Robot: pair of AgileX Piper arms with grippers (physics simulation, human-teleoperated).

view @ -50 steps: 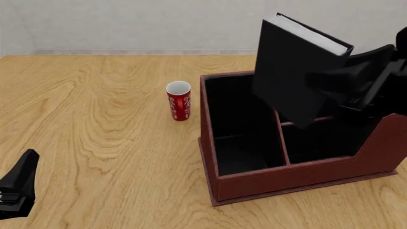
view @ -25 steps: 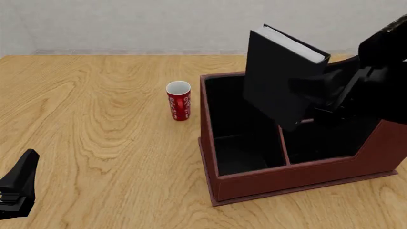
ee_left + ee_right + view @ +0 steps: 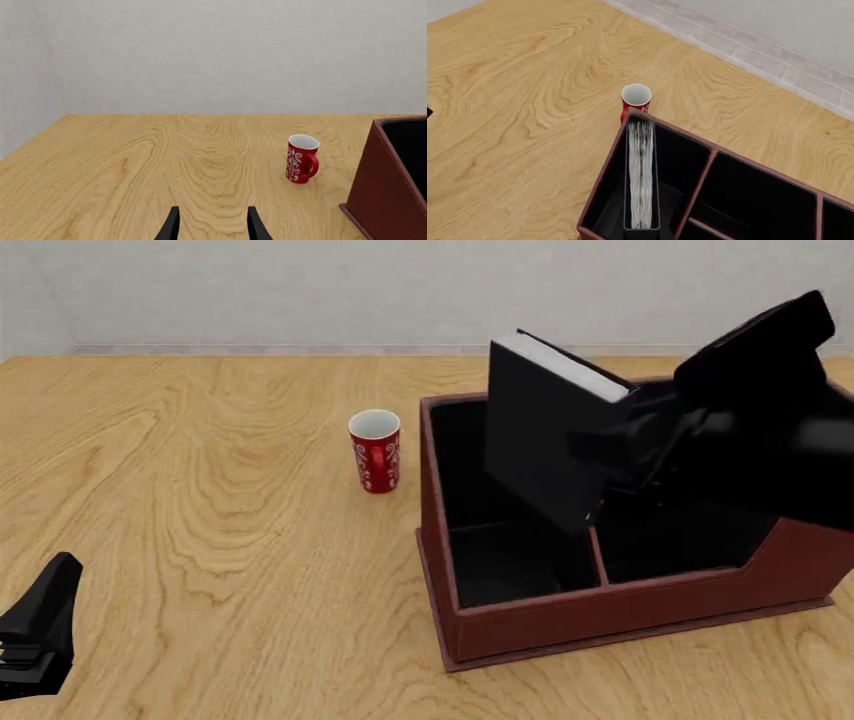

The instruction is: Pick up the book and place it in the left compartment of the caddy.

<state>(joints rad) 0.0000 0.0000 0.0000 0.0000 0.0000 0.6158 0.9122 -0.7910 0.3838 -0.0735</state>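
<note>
My right gripper (image 3: 622, 454) is shut on the book (image 3: 541, 435), a thick black hardcover with white page edges. It holds the book tilted over the reddish-brown caddy (image 3: 601, 610), lower corner down by the divider. The book hangs above the left compartment (image 3: 507, 565). In the right wrist view the page edges (image 3: 640, 175) run along that compartment (image 3: 674, 165), inside the caddy's left wall (image 3: 599, 185). My left gripper (image 3: 34, 640) is open and empty at the near left; its fingers (image 3: 172, 227) show in the left wrist view.
A red mug (image 3: 375, 452) stands upright on the wooden table just left of the caddy's back corner; it also shows in the left wrist view (image 3: 301, 159) and the right wrist view (image 3: 636, 97). The caddy's outer wall (image 3: 383, 190) shows in the left wrist view.
My right arm has carried the book leftward and lower, from above the caddy's middle to over its left compartment. The left arm, mug and caddy have not moved.
</note>
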